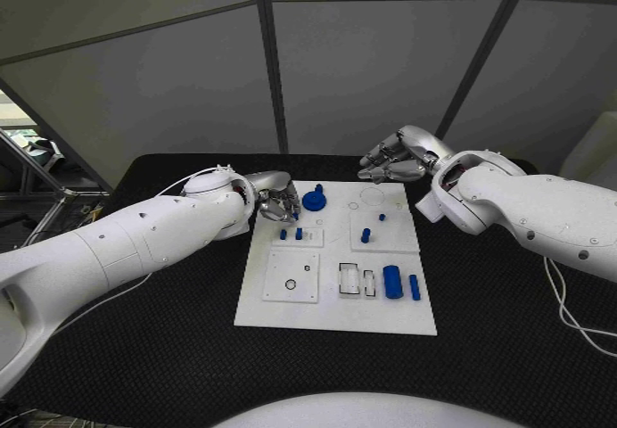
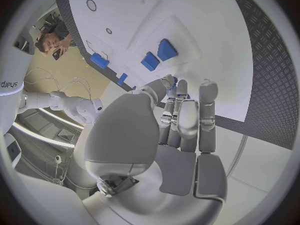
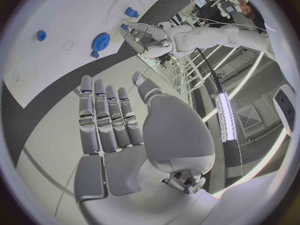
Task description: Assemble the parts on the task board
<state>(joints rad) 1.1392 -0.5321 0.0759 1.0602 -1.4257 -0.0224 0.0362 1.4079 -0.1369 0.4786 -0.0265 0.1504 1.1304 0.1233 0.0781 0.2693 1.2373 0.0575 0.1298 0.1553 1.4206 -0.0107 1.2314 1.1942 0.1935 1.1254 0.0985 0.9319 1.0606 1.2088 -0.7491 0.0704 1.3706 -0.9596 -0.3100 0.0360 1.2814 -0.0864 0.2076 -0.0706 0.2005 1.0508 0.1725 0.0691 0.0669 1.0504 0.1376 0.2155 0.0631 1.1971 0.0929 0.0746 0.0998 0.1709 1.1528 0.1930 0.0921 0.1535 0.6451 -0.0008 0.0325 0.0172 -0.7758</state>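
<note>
The white task board (image 1: 334,308) lies mid-table. A blue gear (image 1: 315,200) sits at its far left, two short blue pegs (image 1: 291,234) stand nearer, and another peg (image 1: 366,236) stands in the right block. A thick blue cylinder (image 1: 392,281) and a thin blue pin (image 1: 414,286) lie at the near right. My left hand (image 1: 274,205) hovers at the board's far left edge beside the gear, fingers (image 2: 187,110) curled and holding a small blue peg, with the two pegs (image 2: 159,56) beyond them. My right hand (image 1: 400,157) is over the far edge, its fingers (image 3: 103,115) straight and empty, well to the right of the gear (image 3: 100,41).
A square white plate (image 1: 292,275) with a small hole sits on the board's near left, and a clear slotted holder (image 1: 349,278) beside it. Black table (image 1: 154,357) surrounds the board, with grey wall panels behind. A cable (image 1: 566,312) trails at the right.
</note>
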